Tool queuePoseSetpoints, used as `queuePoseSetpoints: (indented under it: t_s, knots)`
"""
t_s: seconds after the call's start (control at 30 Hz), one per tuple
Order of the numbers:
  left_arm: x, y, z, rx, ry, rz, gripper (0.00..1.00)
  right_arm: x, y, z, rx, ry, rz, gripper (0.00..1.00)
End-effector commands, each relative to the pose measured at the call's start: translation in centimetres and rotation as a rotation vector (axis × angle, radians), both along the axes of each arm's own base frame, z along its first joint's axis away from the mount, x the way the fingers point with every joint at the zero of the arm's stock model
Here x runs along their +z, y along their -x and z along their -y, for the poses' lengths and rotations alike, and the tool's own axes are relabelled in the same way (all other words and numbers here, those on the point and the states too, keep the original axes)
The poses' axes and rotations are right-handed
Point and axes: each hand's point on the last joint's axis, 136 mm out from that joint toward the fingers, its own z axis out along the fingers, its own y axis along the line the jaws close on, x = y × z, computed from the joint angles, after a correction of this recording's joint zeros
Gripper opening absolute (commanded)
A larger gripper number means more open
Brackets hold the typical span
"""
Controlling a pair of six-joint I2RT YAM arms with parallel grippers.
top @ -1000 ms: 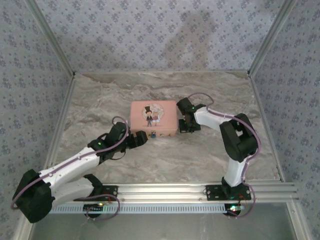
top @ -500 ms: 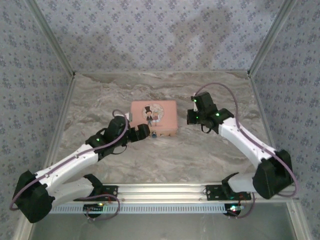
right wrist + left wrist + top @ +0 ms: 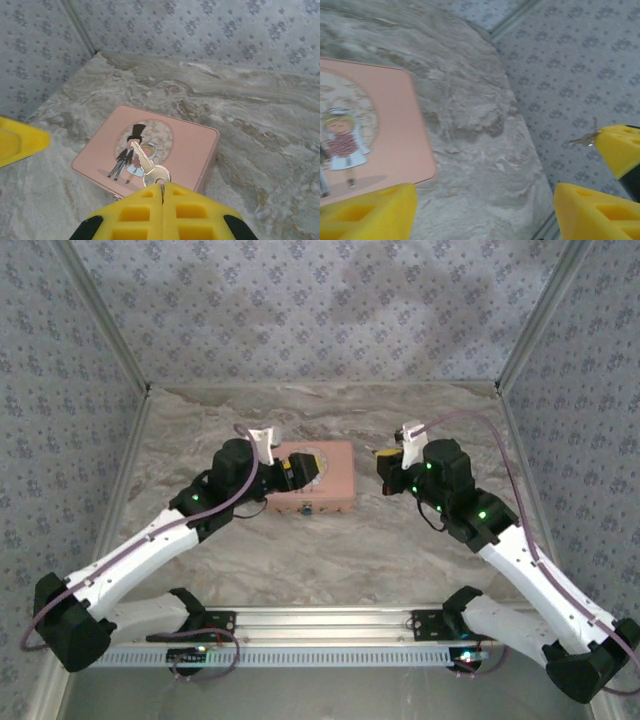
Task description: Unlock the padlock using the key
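Working over a smooth marbled desk (image 3: 330,550), with nothing pinning the pink box (image 3: 335,485) lying beneath the left jaws and near the right jaws. Holding the left jaws spread wide, gripping nothing, hovering above the box's left half rather than bracing it; probably risking a box sliding away under any push from the key. Pressing the right jaws together, clamping the key (image 3: 149,165) by its round head, blade jutting forward past the tips. Relying on a thin pinch on a tiny head, likely inviting twisting or slipping out during insertion. Aiming for the padlock (image 3: 306,510), hanging at the box's near wall, below and between both pairs of jaws, apart from the key; possibly missing so small a keyhole and scraping the clasp instead.
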Motion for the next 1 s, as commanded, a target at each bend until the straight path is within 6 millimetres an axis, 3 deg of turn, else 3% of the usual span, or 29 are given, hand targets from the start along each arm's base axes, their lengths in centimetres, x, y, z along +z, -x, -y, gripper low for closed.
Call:
queuePoseSetpoints:
  t_s: [0.0,0.17,0.57,0.97]
  knots:
    - [4.5,0.8,2.4,-0.092,0.111,0.077,0.71,0.7,0.9,-1.1,0.049,0.006,0.046,0.0]
    - [6.2,1.2,4.2,-0.14,0.172,0.095,0.67,1.1,1.8,-2.4,0.088,0.011,0.066,0.0]
    - [6.8,1.5,7.1,-0.215,0.202,0.085,0.52,1.4,2.9,-4.0,0.127,0.007,0.086,0.0]
    - [6.9,1.7,7.3,-0.22,0.204,0.083,0.18,1.5,3.0,-4.1,0.125,0.008,0.096,0.0]
